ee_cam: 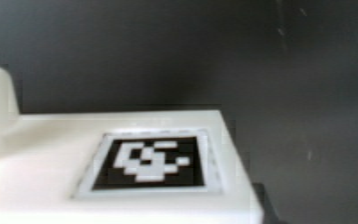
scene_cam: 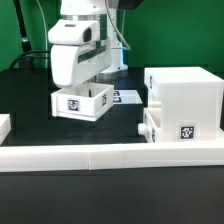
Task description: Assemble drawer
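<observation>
A small white tray (scene_cam: 80,103) with a black-and-white tag on its front hangs under my gripper (scene_cam: 79,90), left of centre in the exterior view. The fingers reach down into the tray and look closed on its wall, holding it just above the black table. The tall boxy housing (scene_cam: 188,95) stands at the exterior view's right. A second tray (scene_cam: 157,127) with a small knob sits in the housing's lower part. In the wrist view the held tray's white face (ee_cam: 51,135) and its tag (ee_cam: 149,160) are in the lower part of the frame; my fingertips are not clearly seen.
A long low white border wall (scene_cam: 100,155) runs along the near side, with a short return (scene_cam: 4,126) at the exterior view's left. The marker board (scene_cam: 127,96) lies flat behind the held tray, between it and the housing.
</observation>
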Controlling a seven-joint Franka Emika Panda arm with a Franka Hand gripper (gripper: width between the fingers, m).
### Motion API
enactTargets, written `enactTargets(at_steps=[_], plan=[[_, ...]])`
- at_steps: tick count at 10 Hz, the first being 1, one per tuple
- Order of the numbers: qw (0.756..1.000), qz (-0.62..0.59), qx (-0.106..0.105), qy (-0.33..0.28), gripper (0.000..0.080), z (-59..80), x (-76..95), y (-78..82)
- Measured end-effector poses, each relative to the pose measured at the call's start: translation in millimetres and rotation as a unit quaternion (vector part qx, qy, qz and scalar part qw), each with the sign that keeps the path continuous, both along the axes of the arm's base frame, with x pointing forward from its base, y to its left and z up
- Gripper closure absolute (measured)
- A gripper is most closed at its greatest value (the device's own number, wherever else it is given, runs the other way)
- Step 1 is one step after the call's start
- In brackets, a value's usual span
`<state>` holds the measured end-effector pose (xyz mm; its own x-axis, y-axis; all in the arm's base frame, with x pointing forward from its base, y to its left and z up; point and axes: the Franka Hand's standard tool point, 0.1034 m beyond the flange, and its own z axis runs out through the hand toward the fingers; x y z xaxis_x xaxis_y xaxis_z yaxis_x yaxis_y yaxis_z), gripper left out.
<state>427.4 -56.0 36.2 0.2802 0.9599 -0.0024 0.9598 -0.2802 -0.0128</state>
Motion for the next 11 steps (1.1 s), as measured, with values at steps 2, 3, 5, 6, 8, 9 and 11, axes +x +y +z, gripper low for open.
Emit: enactTargets(at_steps=[2, 3, 5, 6, 8, 9, 11], plan=[[0.999, 0.035, 0.0, 0.006, 0.0757, 5.4, 11.7, 2.3], [0.999, 0.046, -0.003, 0.002, 0.0757, 9.8, 20.8, 4.3], [0.999, 0.045, -0.003, 0.002, 0.0757, 9.1, 19.9, 3.8], [0.999, 0.045, -0.003, 0.002, 0.0757, 9.1, 20.0, 3.7], [0.998, 0.069, -0.004, 0.011, 0.0757, 14.5, 30.7, 2.7], [0.996, 0.089, -0.006, 0.009, 0.0757, 18.1, 40.3, 3.8], [0.996, 0.091, -0.005, 0.011, 0.0757, 15.9, 37.8, 2.8]])
